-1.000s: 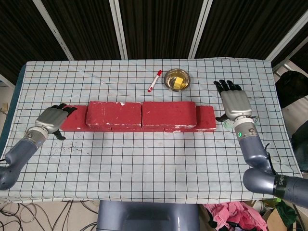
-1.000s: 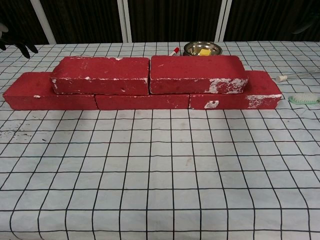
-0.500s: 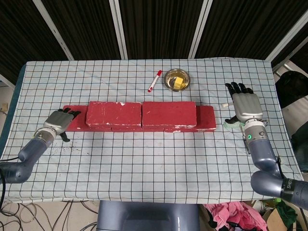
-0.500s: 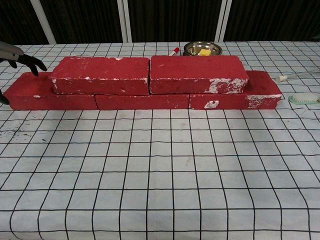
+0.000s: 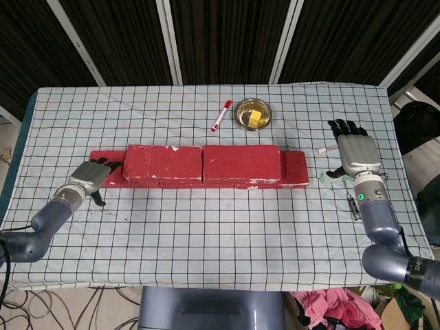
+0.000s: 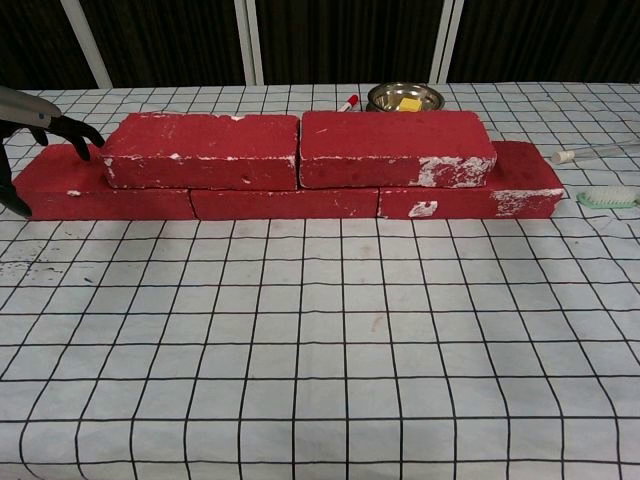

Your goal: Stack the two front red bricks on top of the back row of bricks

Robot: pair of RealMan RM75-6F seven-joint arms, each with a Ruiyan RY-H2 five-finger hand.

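left hand (image 5: 91,174) seemingly touches bottom brick (image 6: 100,190) (right hand (image 5: 356,152) spread).

Two upper red bricks (image 5: 201,163) are sitting end to end on the back row of bricks (image 5: 294,168), whose ends are showing at 3 and 9 o'clock. The left hand (image 5: 90,177) is lying over the row's 9 o'clock end, possibly touching it. The right hand (image 5: 357,152) is hovering flat, fingers apart, well off at 3 o'clock. A red marker (image 5: 221,115) and a metal bowl (image 5: 253,113) are lying at 12 o'clock.
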